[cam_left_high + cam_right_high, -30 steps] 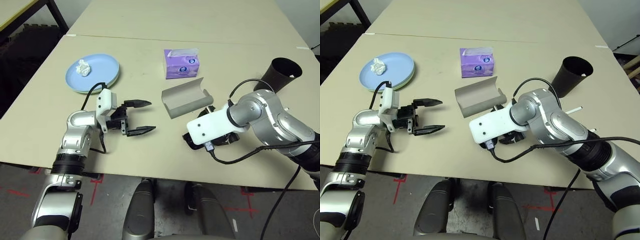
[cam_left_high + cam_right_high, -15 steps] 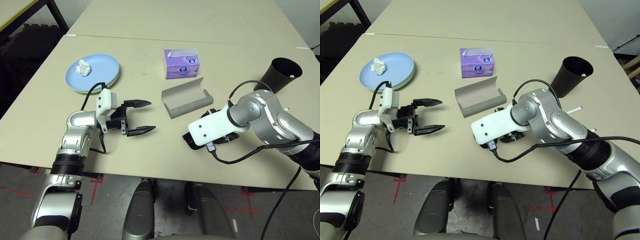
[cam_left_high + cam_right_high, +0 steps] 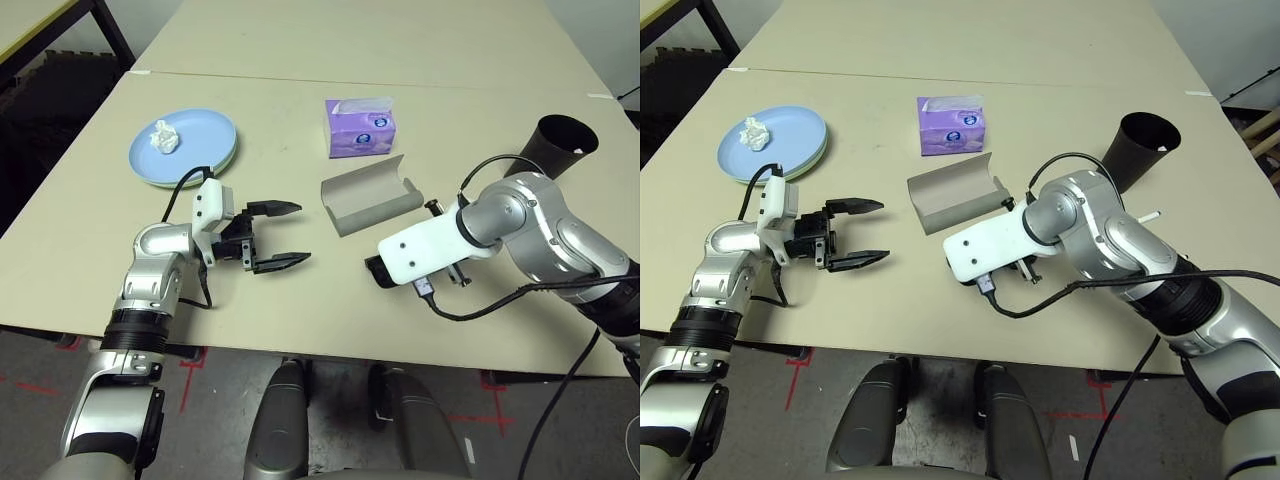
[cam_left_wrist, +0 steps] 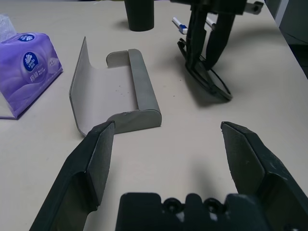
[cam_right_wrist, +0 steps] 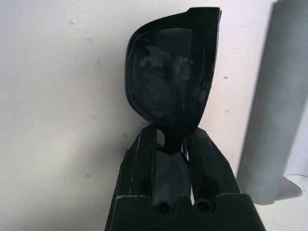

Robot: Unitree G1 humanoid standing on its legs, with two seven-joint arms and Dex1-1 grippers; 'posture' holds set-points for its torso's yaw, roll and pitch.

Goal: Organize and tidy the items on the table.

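The right gripper (image 5: 169, 144) has its two fingers nipped tight on the black sunglasses (image 5: 172, 67), gripping them at the frame so that one dark lens stands out past the fingertips; in the left wrist view the glasses (image 4: 204, 79) hang from those fingers at a slant, their low rim at or just above the table (image 3: 300, 120) – I cannot tell which. Right beside them, toward the robot's left, lies the grey case (image 3: 368, 194), open, its curved lid tilted up and its hollow facing the glasses, with nothing between the two. Behind the case stands the purple tissue box (image 3: 359, 126), apart from it. The black cup (image 3: 560, 148) stands upright at the far right, beyond the right forearm, and a blue-white pen (image 3: 1148, 217) lies on the table near its foot. The left gripper (image 3: 278, 236) hovers over bare table on the near left, pointing toward the case, its fingers spread wide and holding nothing – the case's near end shows between them in the left wrist view. Farther back on the left sits the blue plate (image 3: 195, 150) stacked on a green plate (image 3: 230, 158), with the white tissue wad (image 3: 164, 136) lying on it, well apart from everything else.
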